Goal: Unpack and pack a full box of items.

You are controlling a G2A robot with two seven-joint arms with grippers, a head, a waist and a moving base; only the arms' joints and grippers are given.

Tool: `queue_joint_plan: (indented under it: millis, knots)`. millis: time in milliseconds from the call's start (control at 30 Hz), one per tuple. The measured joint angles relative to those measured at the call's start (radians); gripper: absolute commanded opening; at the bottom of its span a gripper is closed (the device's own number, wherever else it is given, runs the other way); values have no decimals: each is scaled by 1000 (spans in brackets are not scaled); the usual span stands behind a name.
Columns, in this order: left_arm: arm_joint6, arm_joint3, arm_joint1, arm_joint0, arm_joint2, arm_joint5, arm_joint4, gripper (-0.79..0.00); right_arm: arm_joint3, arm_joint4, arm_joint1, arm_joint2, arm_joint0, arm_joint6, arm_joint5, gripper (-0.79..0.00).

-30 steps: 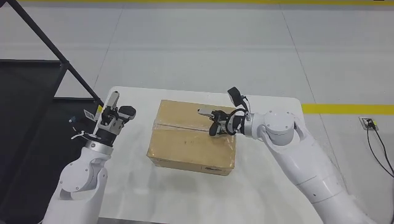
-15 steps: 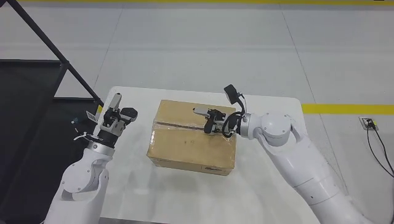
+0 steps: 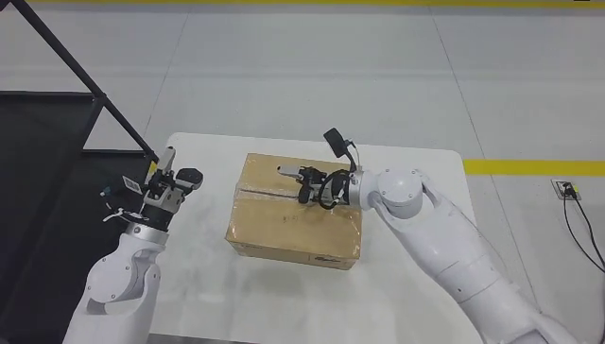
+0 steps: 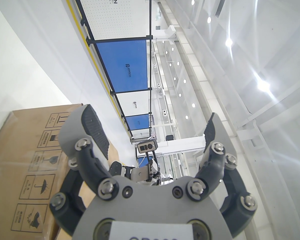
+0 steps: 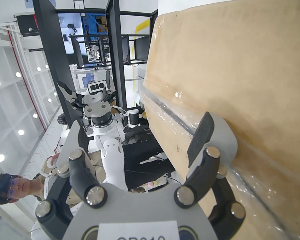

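The box (image 3: 295, 210) stands mid-table and is the main obstacle, its taped top shut. The right gripper (image 3: 298, 181) hangs over the seam with its jaws spread, one of them close against the cardboard. A strip of bare table (image 3: 406, 287) separates the box's left side from the left gripper (image 3: 178, 169) (jaws spread, pointing up). A black slanted bar (image 3: 85, 70) crosses the upper left, just beyond that gripper. Broad bare table lies lower right of the box.

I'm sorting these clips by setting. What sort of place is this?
Likely an industrial hall or robot lab: a grey floor with a yellow line, blue and white partition panels, and black metal racks.
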Motion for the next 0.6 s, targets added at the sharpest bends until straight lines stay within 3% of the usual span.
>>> queue_joint_plan:
  millis: [600]
  knots:
    - [-23, -8, 3, 34, -33, -17, -37, 0, 205, 106, -157, -171, 130, -97, -101, 0]
